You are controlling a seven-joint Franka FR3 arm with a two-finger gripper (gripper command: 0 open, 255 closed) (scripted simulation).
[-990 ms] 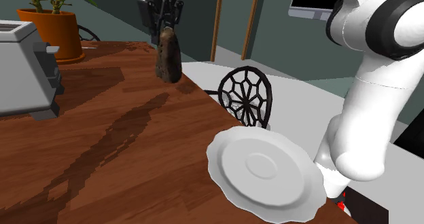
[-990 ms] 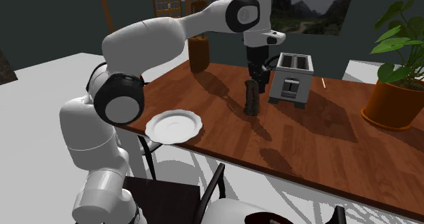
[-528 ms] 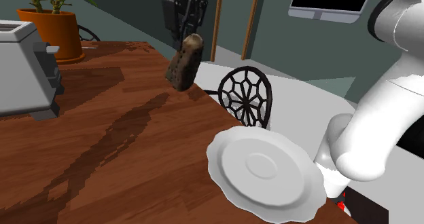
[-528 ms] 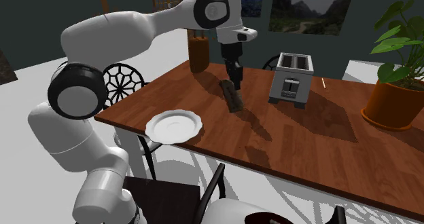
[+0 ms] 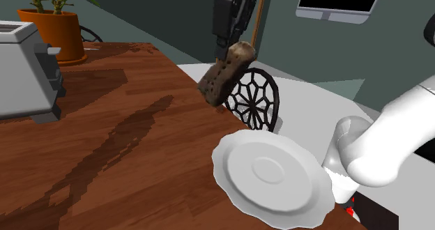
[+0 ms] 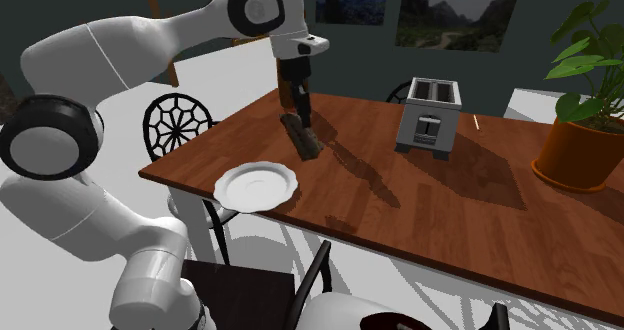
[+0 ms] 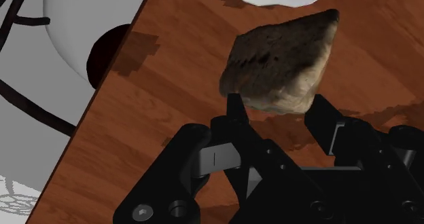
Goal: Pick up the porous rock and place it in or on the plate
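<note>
Reddish-brown wood of the table (image 5: 125,145) is seen in the shoulder view, with a grey toaster (image 5: 24,72) at its left. The brown porous rock (image 5: 224,74) is clasped at its upper end by the black gripper (image 5: 235,42) and held tilted in the air, apart from the white plate (image 5: 272,171). In the second exterior view, the rock is seen between plate and toaster. In the wrist view, the 2 fingers (image 7: 234,117) are pressed against the rock's sides.

One rock (image 5: 226,72), one plate (image 5: 240,194), one toaster (image 5: 24,72)
</note>
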